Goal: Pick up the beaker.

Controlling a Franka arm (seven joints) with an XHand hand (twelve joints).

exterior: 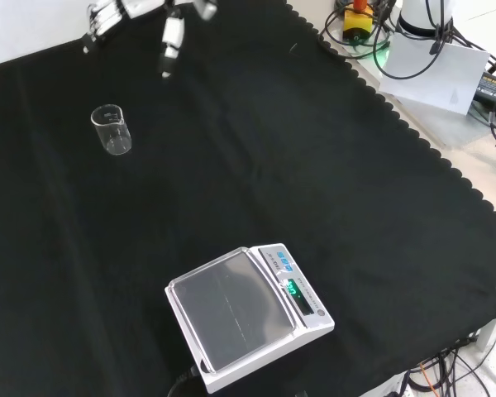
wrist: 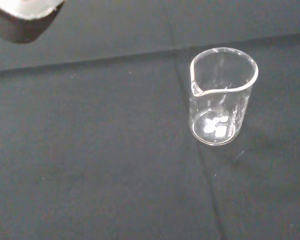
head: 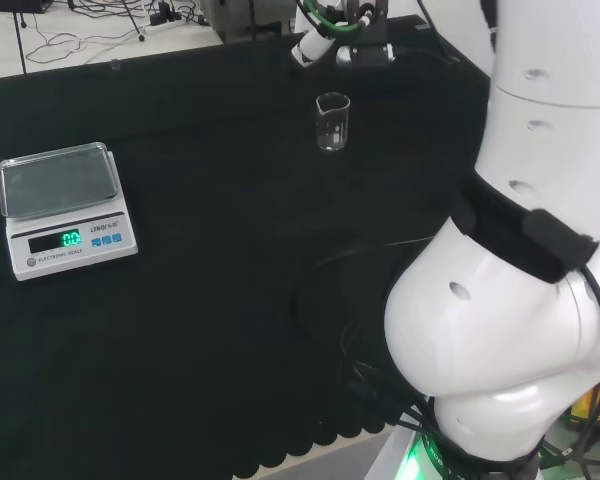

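Observation:
An empty clear glass beaker point(head: 332, 122) with a pour spout stands upright on the black cloth. In the front view the beaker point(exterior: 112, 131) is at the upper left. The hand point(exterior: 172, 37) hangs above the cloth at that view's top, up and to the right of the beaker and apart from it. Its fingers are straight and spread, with nothing between them. In the head view the hand point(head: 320, 45) is beyond the beaker, near the bench's far edge. The wrist view has the beaker point(wrist: 222, 100) close by, untouched, and a blurred white part of the hand point(wrist: 25, 10).
A white electronic scale point(head: 65, 205) with a lit green display sits at the left of the head view; the same scale point(exterior: 244, 314) is low in the front view. The arm's white links point(head: 510, 300) stand at the head view's right. Cables lie past the cloth's scalloped edge point(exterior: 413, 132).

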